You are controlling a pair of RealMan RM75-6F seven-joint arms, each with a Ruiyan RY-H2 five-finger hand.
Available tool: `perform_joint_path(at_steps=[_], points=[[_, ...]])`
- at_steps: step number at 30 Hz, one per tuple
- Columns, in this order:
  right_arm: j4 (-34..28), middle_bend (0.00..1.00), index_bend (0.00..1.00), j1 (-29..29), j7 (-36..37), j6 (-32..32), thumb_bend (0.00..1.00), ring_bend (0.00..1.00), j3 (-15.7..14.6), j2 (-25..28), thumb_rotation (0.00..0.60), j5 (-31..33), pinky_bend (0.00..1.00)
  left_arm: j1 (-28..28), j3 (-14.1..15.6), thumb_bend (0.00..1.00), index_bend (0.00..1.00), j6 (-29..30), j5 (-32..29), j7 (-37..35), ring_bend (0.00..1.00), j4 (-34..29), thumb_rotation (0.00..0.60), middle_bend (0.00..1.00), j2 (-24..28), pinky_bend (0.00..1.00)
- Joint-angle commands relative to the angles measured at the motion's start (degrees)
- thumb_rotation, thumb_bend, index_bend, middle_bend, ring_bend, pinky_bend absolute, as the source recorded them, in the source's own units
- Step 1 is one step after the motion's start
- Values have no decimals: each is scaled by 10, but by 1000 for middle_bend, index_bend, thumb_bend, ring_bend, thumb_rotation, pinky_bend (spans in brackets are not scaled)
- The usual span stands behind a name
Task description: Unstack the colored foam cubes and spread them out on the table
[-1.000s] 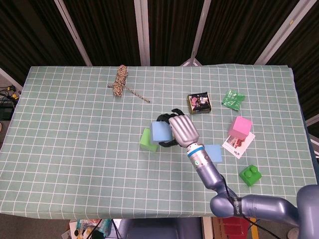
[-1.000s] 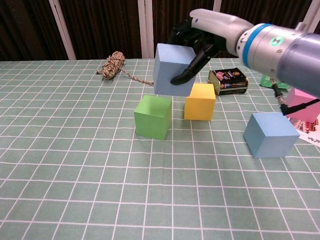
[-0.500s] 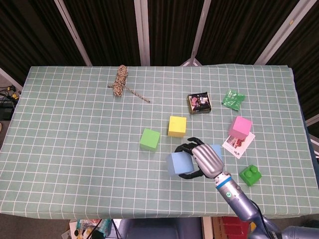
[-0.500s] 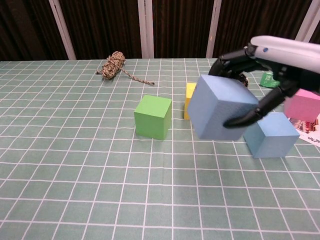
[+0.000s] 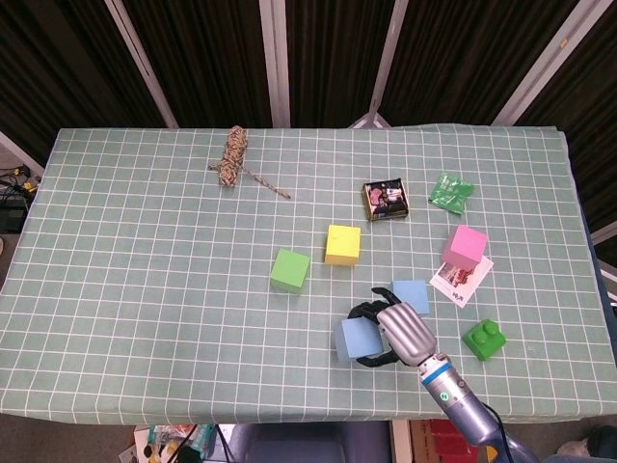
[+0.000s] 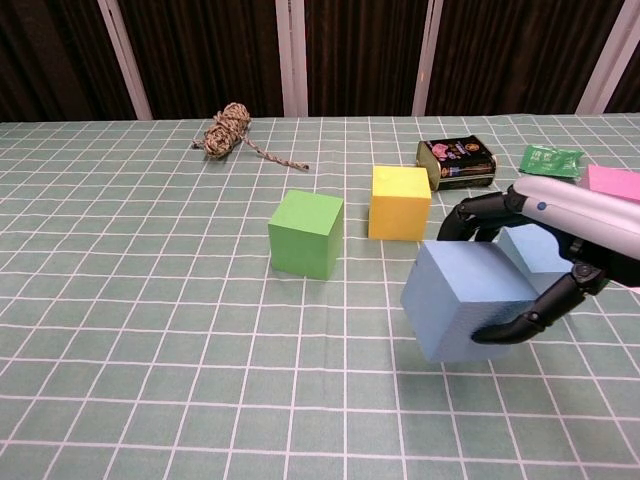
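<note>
The right hand (image 6: pixel 545 262) has carried the blue cube (image 6: pixel 467 298) down from above the yellow cube (image 6: pixel 400 202) toward the table's (image 6: pixel 150 330) near edge. Its fingers (image 6: pixel 520 322) still clasp it, so setting it down looks next, with the green cube (image 6: pixel 306 233) well apart

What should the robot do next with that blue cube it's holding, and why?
Probably lower the right hand and let go: the blue cube it grips is still above the tablecloth, apart from the green cube and yellow cube.
</note>
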Motion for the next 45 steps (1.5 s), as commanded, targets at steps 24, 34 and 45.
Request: perform_joint_path(at_steps=[24, 34, 45], points=[[-41, 107, 144, -15, -30, -11, 123, 138, 43, -9, 600, 61, 17, 1, 2, 169, 148, -1, 2, -7, 0, 0, 600, 62, 4, 1], [-134, 102, 79, -64, 14, 21, 124, 128, 39, 163, 600, 76, 11, 0, 4, 170, 148, -2, 5, -3, 0, -1, 600, 60, 2, 0], [8, 101, 79, -186, -59, 227, 125, 123, -17, 119, 600, -83, 11, -2, 14, 170, 149, 22, 47, 21, 0, 12, 600, 5, -21, 0]])
